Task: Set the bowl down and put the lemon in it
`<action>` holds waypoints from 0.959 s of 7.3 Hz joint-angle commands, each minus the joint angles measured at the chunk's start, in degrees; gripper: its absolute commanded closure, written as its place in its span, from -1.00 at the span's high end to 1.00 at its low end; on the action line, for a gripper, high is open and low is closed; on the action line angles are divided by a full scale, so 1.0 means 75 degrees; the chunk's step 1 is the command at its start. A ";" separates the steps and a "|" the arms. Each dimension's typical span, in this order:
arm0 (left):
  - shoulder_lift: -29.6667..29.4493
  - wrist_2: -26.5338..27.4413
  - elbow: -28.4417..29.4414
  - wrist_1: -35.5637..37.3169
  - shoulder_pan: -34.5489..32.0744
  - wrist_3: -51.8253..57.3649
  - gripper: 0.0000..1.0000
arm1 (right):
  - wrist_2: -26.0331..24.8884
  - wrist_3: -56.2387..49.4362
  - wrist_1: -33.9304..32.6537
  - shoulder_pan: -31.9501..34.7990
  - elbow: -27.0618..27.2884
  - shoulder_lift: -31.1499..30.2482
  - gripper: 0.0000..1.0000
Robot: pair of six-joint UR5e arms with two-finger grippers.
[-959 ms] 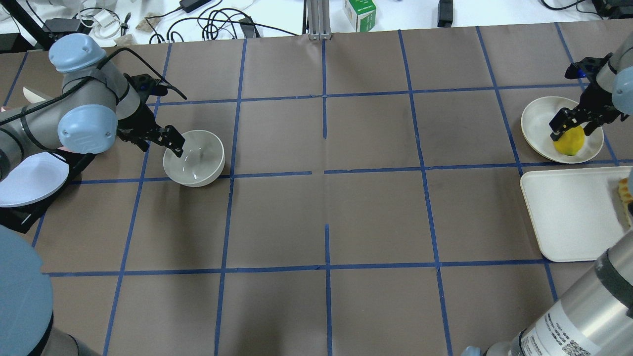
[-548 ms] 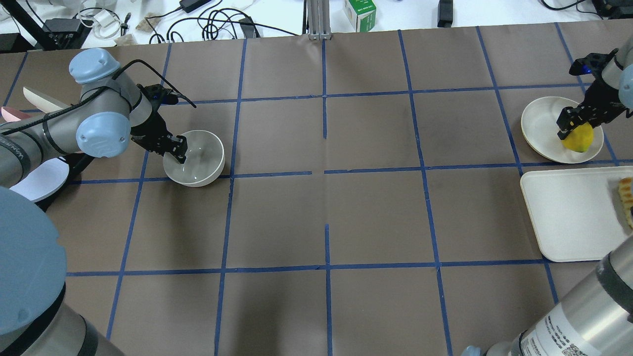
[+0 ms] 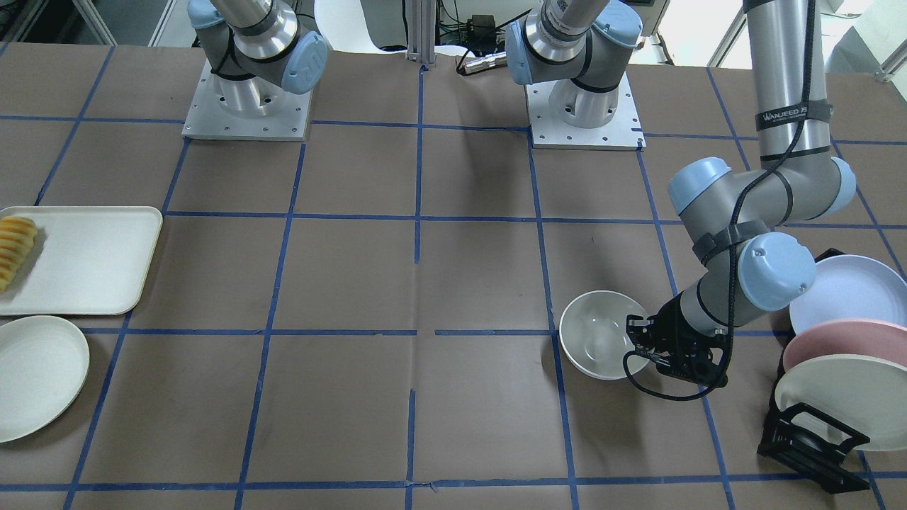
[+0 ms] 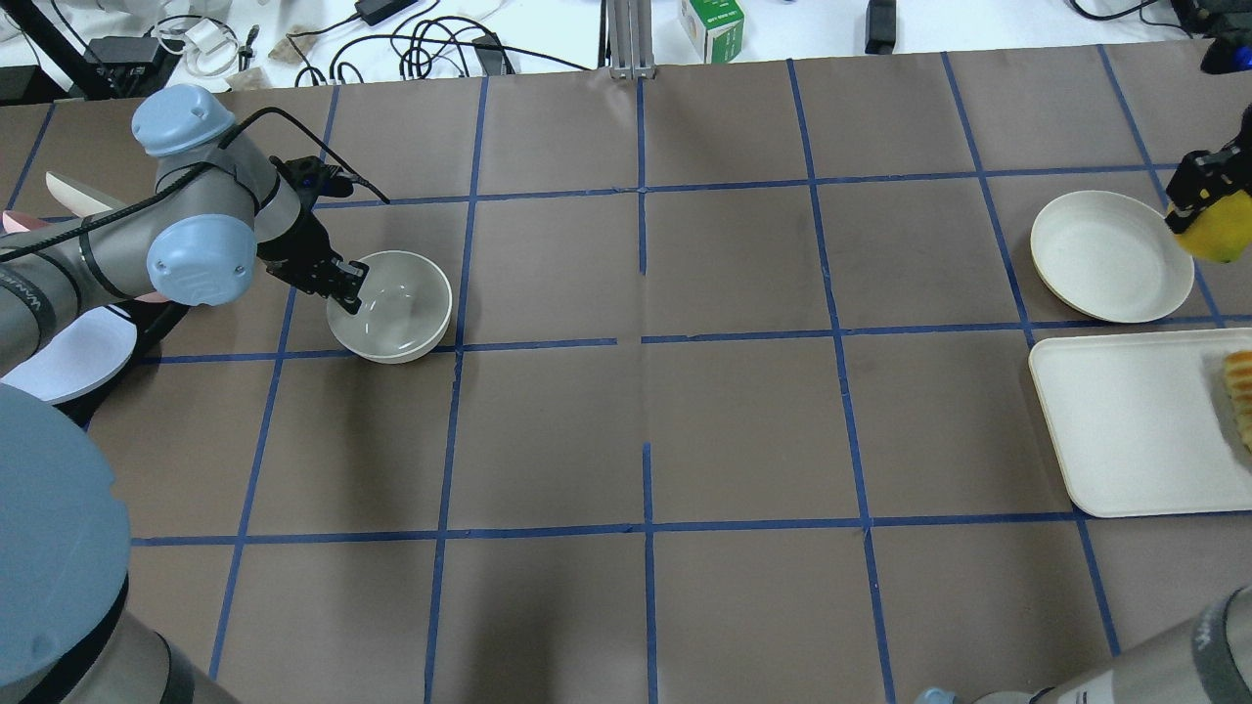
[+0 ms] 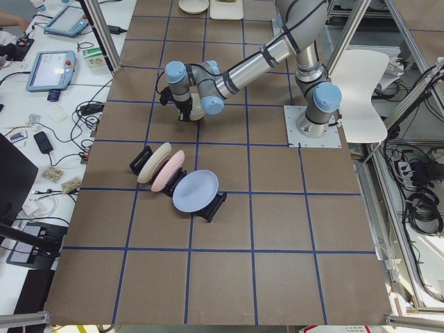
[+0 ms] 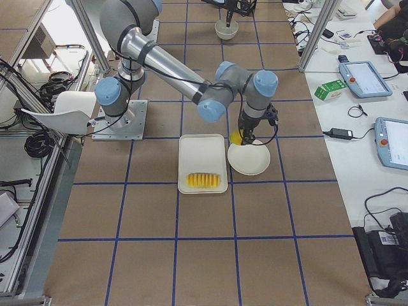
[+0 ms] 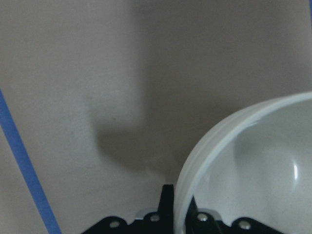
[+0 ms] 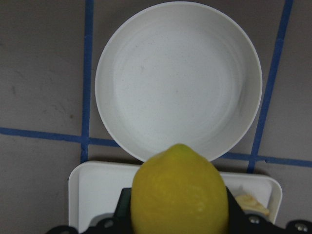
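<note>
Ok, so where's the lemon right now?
In the overhead view the lemon is at the far right edge, held in the right gripper above the table, just past the right rim of the flat cream plate.

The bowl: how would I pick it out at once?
Find the rack of pastel plates at the table's end on the robot's left. Near it, the left gripper pinches the bowl by its rim; unlike the flat plates, it is deep, glossy, off-white.
</note>
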 commanded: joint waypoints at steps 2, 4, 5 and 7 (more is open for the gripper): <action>0.0596 -0.0922 0.0168 -0.0578 -0.1109 -0.2016 -1.00 | 0.0012 0.0450 0.1287 0.0232 -0.0010 -0.1259 -1.00; 0.0389 -0.1387 0.0168 -0.0380 -0.2038 -0.3270 -1.00 | 0.0094 0.1116 0.1442 0.0746 -0.0022 -0.1294 -1.00; 0.0282 -0.1508 0.0063 0.0039 -0.2320 -0.4031 -1.00 | 0.0129 0.2142 0.1524 0.1550 -0.0045 -0.1364 -1.00; -0.0011 -0.1497 0.0027 0.0359 -0.2790 -0.4215 -1.00 | 0.0478 0.4636 0.1935 0.3202 -0.0150 -0.1423 -1.00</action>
